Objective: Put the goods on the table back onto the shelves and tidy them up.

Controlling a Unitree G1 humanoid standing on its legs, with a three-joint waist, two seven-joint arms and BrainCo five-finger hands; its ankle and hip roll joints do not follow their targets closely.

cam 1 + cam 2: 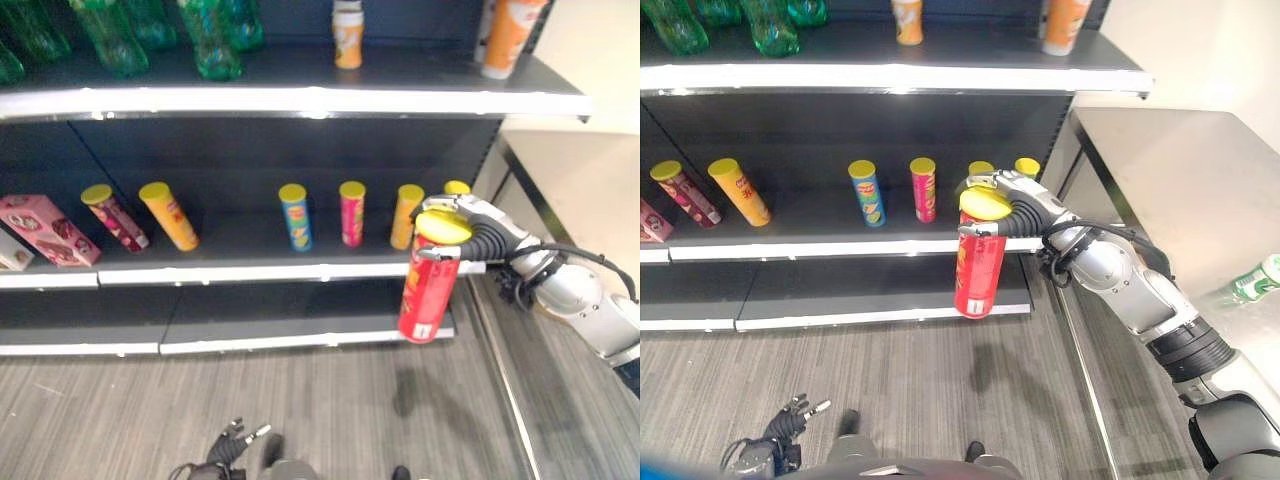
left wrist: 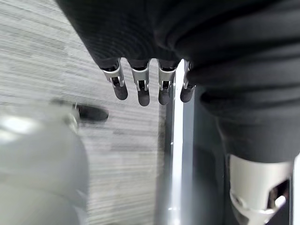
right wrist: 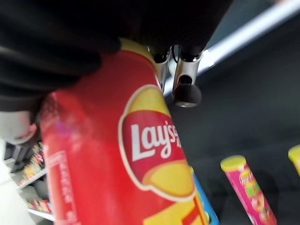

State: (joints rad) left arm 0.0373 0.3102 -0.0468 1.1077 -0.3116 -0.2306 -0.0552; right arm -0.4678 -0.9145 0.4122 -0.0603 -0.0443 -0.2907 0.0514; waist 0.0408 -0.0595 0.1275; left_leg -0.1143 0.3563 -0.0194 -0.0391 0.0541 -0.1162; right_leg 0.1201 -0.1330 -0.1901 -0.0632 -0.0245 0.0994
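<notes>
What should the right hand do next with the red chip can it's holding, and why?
Probably carry the red chip can forward and a little up onto the middle shelf. The right hand grips it near its yellow lid, and the can hangs in front of the shelf edge, close to the orange can.

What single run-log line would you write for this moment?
right hand: shut on red can | can: upright, before middle shelf, not yet placed | left hand: idle, low, over floor

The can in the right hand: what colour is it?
Red can with a yellow lid, clearest in the left eye view.
</notes>
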